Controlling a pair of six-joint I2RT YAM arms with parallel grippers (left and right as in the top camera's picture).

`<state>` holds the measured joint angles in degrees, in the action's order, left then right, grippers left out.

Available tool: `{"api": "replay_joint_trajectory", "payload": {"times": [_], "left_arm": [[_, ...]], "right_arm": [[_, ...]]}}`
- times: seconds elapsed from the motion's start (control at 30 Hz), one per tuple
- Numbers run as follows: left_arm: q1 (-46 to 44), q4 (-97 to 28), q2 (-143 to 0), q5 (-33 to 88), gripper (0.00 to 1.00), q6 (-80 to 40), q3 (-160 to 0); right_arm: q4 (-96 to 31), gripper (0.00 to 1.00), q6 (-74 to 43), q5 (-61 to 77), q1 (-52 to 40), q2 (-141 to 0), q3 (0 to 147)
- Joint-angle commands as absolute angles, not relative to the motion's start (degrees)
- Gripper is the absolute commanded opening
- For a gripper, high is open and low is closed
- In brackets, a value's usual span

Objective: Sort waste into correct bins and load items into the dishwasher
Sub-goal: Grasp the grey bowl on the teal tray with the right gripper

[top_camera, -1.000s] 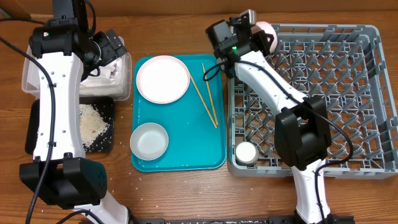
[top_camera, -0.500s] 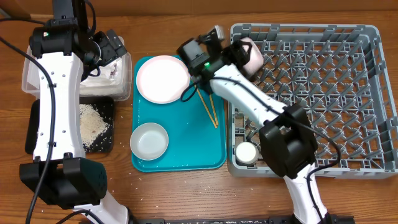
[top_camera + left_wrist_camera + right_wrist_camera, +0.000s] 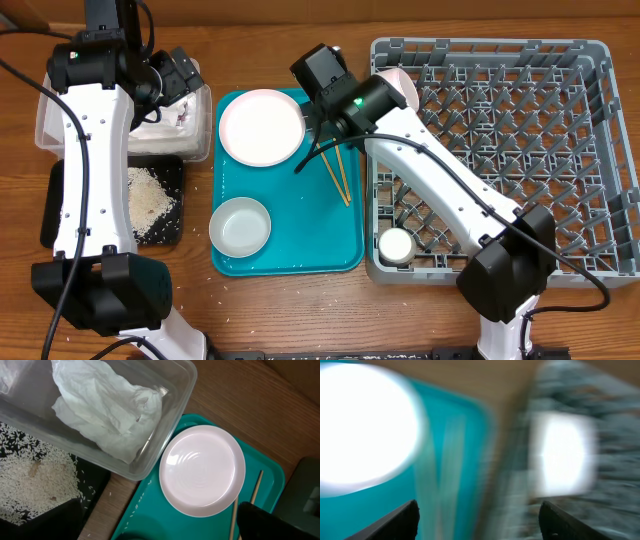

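Two chopsticks (image 3: 342,186) are what this moment turns on. They lie side by side on the right half of the teal tray (image 3: 290,262), thin pale wooden sticks. Their long axis runs from the tray's far edge back toward its near right corner, slightly aslant.

The right gripper (image 3: 318,153) hovers over that same half of the tray, above the far part of the sticks. Its fingers are apart and there's nothing between them. The right wrist view is badly smeared, but pale streaks show on the teal between the two dark fingers, so I judge the sticks sit under the gap and a little toward the tray's left. This is clearly the nearer arm. A pick here would want the fingers set across the sticks, not along them.

The left gripper (image 3: 178,84) hangs well off the tray's left edge, above the clear tub (image 3: 48,128) where the crumpled napkin (image 3: 102,407) lies. Its jaws stand wide and empty.

Also on the tray are the pink plate (image 3: 262,126) in the far left part, close beside the sticks, and the greyish-white bowl (image 3: 240,226) in the near left.

Off the tray's right edge is the grey dish rack (image 3: 560,150), with the white cup (image 3: 396,245) in its near corner and the pink bowl (image 3: 398,84) at its far corner. Off the tray's left edge, the black tray (image 3: 168,232) holds the rice (image 3: 150,198).
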<state>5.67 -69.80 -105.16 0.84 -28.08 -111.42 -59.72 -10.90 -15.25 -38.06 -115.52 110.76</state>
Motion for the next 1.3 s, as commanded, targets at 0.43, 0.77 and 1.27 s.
{"api": "replay_joint_trajectory", "payload": {"times": [0.43,0.77,1.27], "left_arm": [[5.7,-69.7,-104.2,0.5,1.00,-26.8,-112.2],[5.7,-69.7,-104.2,0.5,1.00,-26.8,-112.2],[5.7,-69.7,-104.2,0.5,1.00,-26.8,-112.2]], "right_arm": [[-51.1,0.62,-11.8,2.4,-51.8,-127.2,102.7],[-53.0,0.04,-11.6,2.5,-49.3,-127.9,103.6],[-73.6,0.04,-24.7,-62.9,-42.5,-106.9,110.8]]}}
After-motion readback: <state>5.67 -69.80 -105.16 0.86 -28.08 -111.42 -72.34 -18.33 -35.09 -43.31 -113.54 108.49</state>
